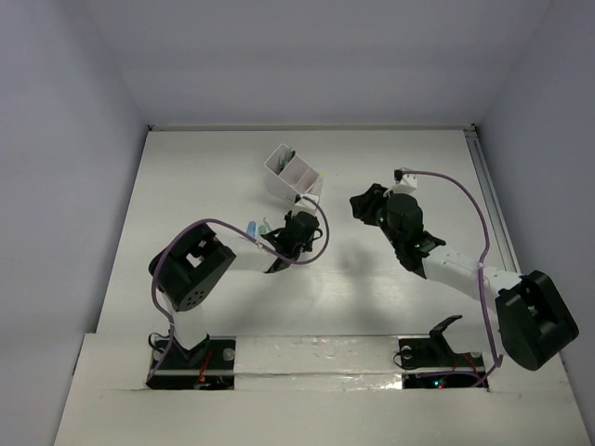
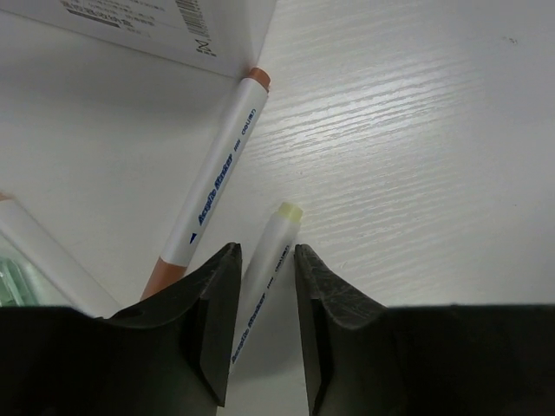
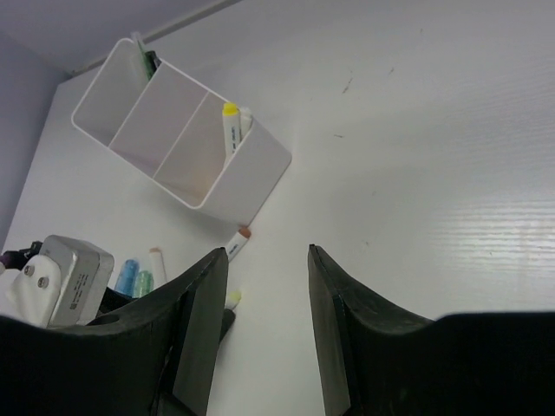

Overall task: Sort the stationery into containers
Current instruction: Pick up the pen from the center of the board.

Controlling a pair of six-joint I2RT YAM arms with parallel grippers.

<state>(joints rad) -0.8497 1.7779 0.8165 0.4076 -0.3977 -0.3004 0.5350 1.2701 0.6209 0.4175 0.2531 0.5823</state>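
- Left arm: elbow bent at the left, forearm reaching right toward the table centre. The left gripper (image 2: 264, 325) points down at the table (image 2: 416, 130), jaws part-way apart and straddling a white marker with a pale yellow tip (image 2: 276, 247); contact with the barrel cannot be confirmed.
- A white marker with a brown cap (image 2: 217, 186) lies just left of it, cap end touching the white three-compartment box (image 1: 291, 175).
- The box, beyond the left gripper, holds a yellow-capped marker (image 3: 231, 130) in an end compartment.
- Right arm: extends from the right, angled toward the box. The right gripper (image 3: 267, 321) hangs above bare table, jaws spread, nothing between them.

White box (image 1: 290, 173) on table (image 1: 186, 186), left end effector (image 1: 279, 255) near markers (image 1: 257, 227)
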